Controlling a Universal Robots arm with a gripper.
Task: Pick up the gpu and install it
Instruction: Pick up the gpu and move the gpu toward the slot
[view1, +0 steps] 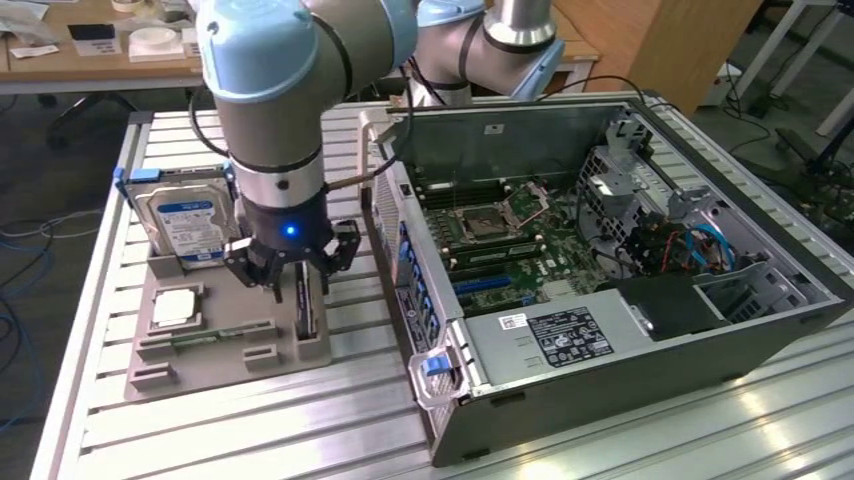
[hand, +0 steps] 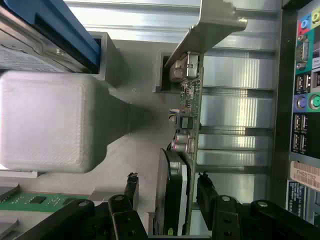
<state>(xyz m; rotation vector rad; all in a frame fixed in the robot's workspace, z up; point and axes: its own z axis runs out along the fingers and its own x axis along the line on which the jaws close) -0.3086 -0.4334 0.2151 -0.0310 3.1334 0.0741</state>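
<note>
The gpu (view1: 306, 305) is a thin dark card that stands on edge in a slot of the grey holder tray (view1: 200, 355), left of the open computer case. Its pale metal bracket (hand: 210, 30) is at the far end. My gripper (view1: 296, 272) hangs straight over the card and is open, with one finger on each side of it. In the wrist view the gpu (hand: 186, 125) runs up between the black fingertips (hand: 131, 187), and gaps show on both sides. Nothing is gripped.
The tray also holds a silver hard drive (view1: 187, 215) in a blue frame and a square processor chip (view1: 174, 308). The open computer case (view1: 747, 330) lies to the exterior view's right, with its motherboard (view1: 514, 250) exposed. The case's rear ports (hand: 305, 100) are close beside the card.
</note>
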